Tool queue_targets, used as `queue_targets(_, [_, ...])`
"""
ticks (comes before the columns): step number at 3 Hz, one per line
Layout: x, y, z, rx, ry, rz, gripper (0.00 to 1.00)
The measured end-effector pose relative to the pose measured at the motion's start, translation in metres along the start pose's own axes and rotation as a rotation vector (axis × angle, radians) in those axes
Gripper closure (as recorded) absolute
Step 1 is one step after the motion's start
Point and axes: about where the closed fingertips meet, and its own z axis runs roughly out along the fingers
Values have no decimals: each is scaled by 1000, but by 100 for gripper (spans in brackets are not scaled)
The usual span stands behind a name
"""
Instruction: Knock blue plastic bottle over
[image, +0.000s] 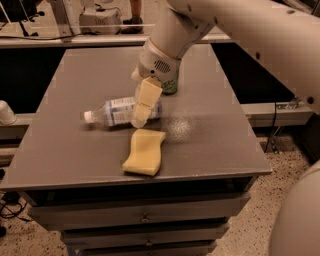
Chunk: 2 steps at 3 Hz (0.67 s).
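Note:
The blue plastic bottle (116, 112) lies on its side on the grey table (210, 145), its white cap pointing left. My gripper (141, 112) hangs just above the bottle's right half, its cream-coloured fingers (147, 97) pointing down and hiding part of it. The arm reaches in from the upper right.
A yellow sponge (144, 152) lies just in front of the bottle, near the table's front edge. A green drink can (170, 86) stands behind the gripper, mostly hidden by the wrist. Drawers are below the tabletop. A white cup (6, 113) sits on a shelf at the left.

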Motion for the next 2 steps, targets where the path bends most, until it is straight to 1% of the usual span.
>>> queue_targets(1, [23, 1, -37, 71, -181, 81, 0])
queue_targets(2, [61, 4, -82, 142, -346, 153, 0])
